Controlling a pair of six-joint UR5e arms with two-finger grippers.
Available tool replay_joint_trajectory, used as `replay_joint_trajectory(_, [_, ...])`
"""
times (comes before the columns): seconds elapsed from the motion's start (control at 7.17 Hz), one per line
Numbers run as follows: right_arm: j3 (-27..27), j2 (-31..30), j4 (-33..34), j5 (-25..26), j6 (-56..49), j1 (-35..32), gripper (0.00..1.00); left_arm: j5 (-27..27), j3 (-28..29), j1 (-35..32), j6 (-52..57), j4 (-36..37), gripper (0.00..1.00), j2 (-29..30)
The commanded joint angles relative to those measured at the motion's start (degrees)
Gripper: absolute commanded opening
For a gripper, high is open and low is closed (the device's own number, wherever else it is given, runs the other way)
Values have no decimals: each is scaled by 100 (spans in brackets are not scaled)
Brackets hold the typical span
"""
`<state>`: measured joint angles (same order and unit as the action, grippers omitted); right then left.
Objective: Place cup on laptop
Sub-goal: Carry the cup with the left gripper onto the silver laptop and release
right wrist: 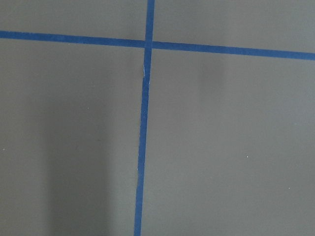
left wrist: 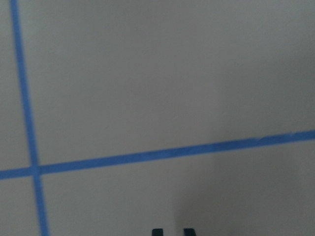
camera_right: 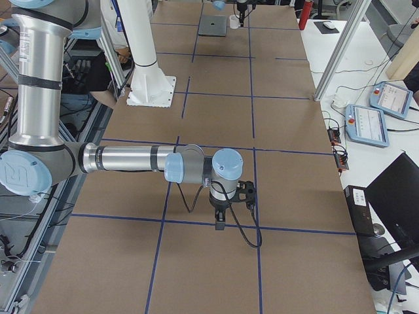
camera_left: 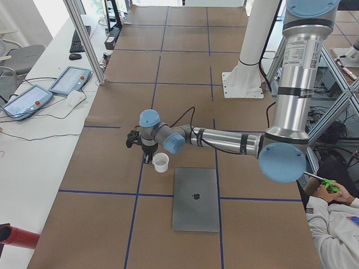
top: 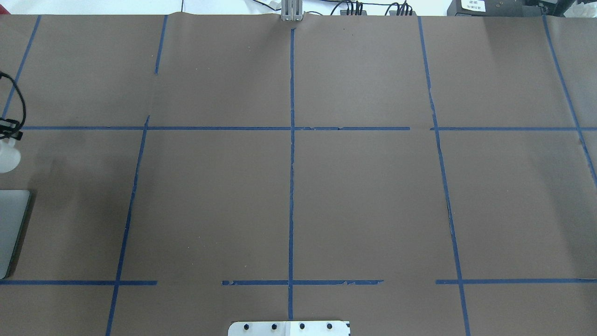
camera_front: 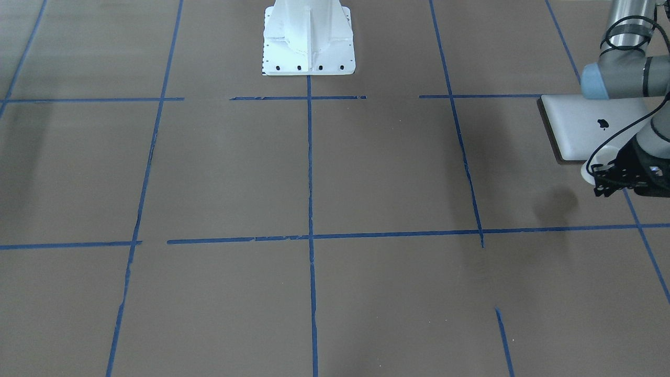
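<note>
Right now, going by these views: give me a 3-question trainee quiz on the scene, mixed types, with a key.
1. True or false: the cup already stands on the laptop.
2. Whose jaws hold the cup? A: the left arm. B: the right arm. C: neither.
3. Fill in: the cup is held ____, with its opening facing up.

Key: 1 false, it is held in the air next to the laptop. 2 A. 3 upright.
</note>
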<state>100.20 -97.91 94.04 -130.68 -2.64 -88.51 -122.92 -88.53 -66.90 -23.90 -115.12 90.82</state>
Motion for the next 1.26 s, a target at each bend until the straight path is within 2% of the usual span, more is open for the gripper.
replay_joint_trajectory(0.0, [0,0,-9,-1,0,0,100,-605,-15,-183,116,16,0,-521])
replay_joint_trajectory(0.14, [0,0,-9,-1,0,0,100,-898,2,-183,-52,-36,0,-826])
replay_joint_trajectory(0.42, [0,0,0,-1,0,0,100,-901,-50,-183,-53,-98,0,-1126])
replay_joint_trajectory(0.56, [0,0,0,-1,0,0,100,-874,-24,-175,-62,-594,0,-1354])
replay_joint_trajectory(0.7, [0,0,-9,8,0,0,100,-613,19,-174,-71,-1000,0,-1444])
replay_joint_trajectory(0.84, [0,0,0,-1,0,0,100,-289,-6,-148,-288,-1030,0,-1479])
replay_joint_trajectory(0.98, [0,0,0,-1,0,0,100,-277,20,-131,-378,-1169,0,-1480])
replay_joint_trajectory(1.12, [0,0,-9,8,0,0,100,-294,46,-122,-396,-1223,12,-1480])
